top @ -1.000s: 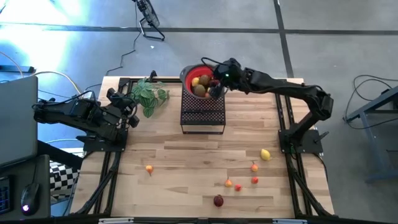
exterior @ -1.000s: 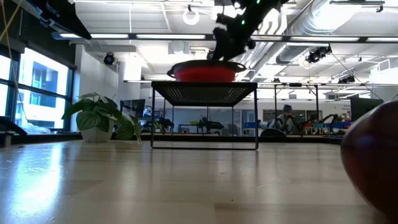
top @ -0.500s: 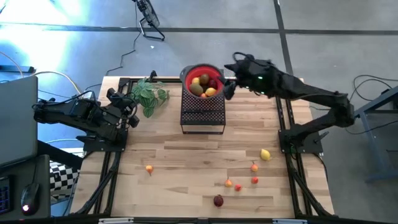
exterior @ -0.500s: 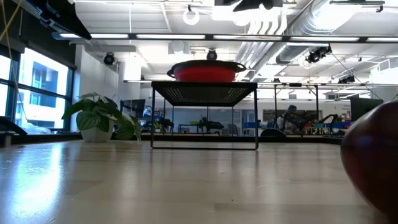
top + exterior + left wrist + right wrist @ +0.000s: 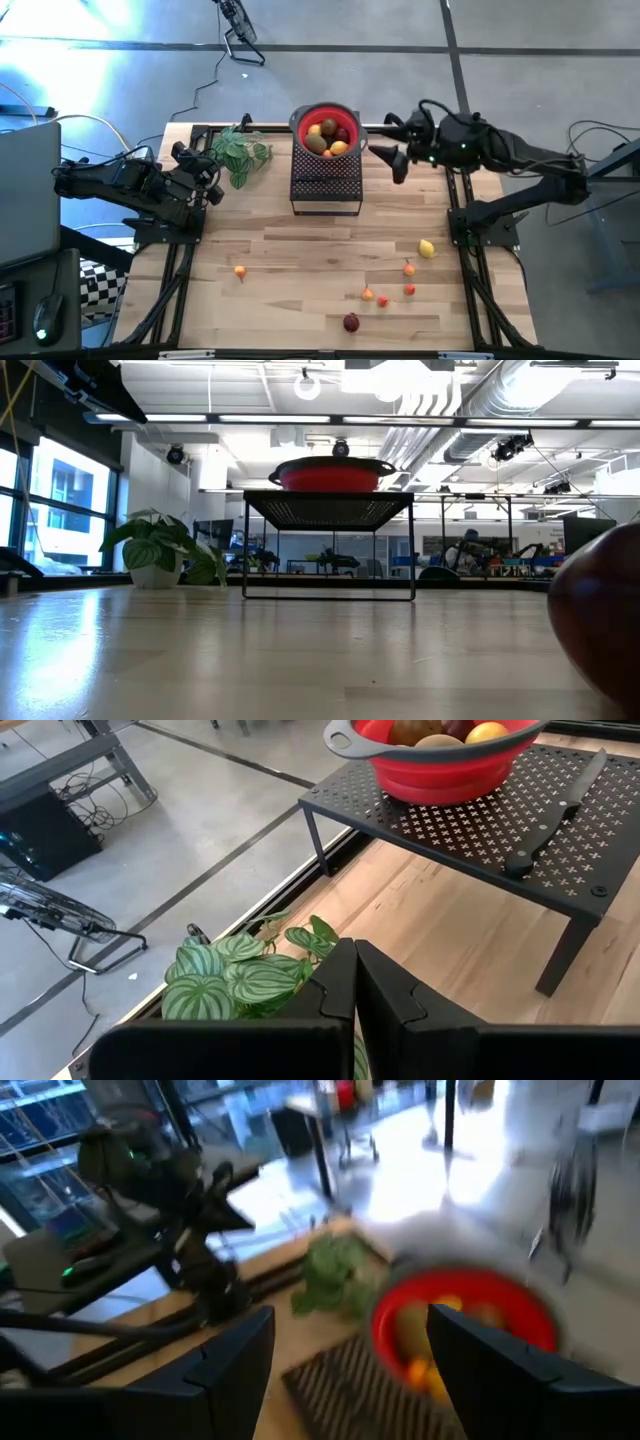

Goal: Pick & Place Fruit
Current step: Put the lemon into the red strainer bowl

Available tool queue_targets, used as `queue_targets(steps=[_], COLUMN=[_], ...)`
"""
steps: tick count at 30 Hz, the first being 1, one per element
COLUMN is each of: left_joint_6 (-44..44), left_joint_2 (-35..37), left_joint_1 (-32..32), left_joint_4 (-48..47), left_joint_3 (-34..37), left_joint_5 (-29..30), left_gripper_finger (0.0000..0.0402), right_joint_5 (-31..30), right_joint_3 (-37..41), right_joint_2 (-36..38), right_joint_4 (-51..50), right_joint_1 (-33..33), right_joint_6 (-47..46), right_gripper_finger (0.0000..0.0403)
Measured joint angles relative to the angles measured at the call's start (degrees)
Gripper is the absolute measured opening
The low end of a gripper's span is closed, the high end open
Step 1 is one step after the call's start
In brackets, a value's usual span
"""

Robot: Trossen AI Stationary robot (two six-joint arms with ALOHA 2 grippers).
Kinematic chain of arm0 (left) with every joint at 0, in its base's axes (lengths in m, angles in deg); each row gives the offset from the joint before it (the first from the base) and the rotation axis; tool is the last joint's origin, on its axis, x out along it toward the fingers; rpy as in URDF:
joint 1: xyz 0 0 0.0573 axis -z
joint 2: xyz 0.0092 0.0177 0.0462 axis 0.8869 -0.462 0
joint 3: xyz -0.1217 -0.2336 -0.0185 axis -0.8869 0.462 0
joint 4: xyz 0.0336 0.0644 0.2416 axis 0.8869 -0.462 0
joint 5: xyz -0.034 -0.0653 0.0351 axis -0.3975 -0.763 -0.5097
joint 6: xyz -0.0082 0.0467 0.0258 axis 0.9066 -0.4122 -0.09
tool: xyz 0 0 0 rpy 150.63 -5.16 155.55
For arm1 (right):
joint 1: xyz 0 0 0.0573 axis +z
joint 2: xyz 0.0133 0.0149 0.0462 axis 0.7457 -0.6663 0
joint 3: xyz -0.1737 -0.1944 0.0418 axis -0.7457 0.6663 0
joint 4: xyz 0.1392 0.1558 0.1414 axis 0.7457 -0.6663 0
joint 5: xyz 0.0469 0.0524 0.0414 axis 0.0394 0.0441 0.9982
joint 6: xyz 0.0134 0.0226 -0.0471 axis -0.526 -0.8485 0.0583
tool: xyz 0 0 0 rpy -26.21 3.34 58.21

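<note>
Right gripper [image 5: 392, 160] open and empty at upper right of centre, beside red bowl [image 5: 326, 131]; nearest loose fruit, yellow lemon [image 5: 427, 248], lower right, nearer than shut left gripper [image 5: 212, 178].

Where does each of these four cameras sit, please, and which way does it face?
High view: overhead, straight down on the wooden table; both dark arms show.
Low view: at tabletop height, level across to the red bowl on the black perforated metal stand; the left gripper shows at upper left.
Left wrist view: behind the shut left gripper, facing the green leafy plant.
Right wrist view: behind the open right gripper, facing the bowl.
All four share the red bowl.
</note>
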Motion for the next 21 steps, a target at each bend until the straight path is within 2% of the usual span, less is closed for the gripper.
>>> queue_targets(steps=[5, 11, 18, 21], left_joint_6=[0.0, 0.0, 0.0, 0.0], left_joint_2=[0.0, 0.0, 0.0, 0.0], left_joint_1=[0.0, 0.0, 0.0, 0.0], left_joint_4=[0.0, 0.0, 0.0, 0.0], left_joint_3=[0.0, 0.0, 0.0, 0.0], left_joint_5=[0.0, 0.0, 0.0, 0.0], left_gripper_finger=[0.0, 0.0, 0.0, 0.0], right_joint_5=[1.0, 7.7, 7.8, 7.9], right_joint_3=[0.0, 0.0, 0.0, 0.0], right_joint_2=[0.3, -0.3, -1.4, -2.0], right_joint_4=[-13.8, -33.4, -49.8, -54.0], right_joint_1=[1.7, 3.5, 6.7, 7.6], right_joint_6=[-17.9, -35.6, -54.0, -58.7], right_gripper_finger=[0.0252, 0.0243, 0.0239, 0.0239])
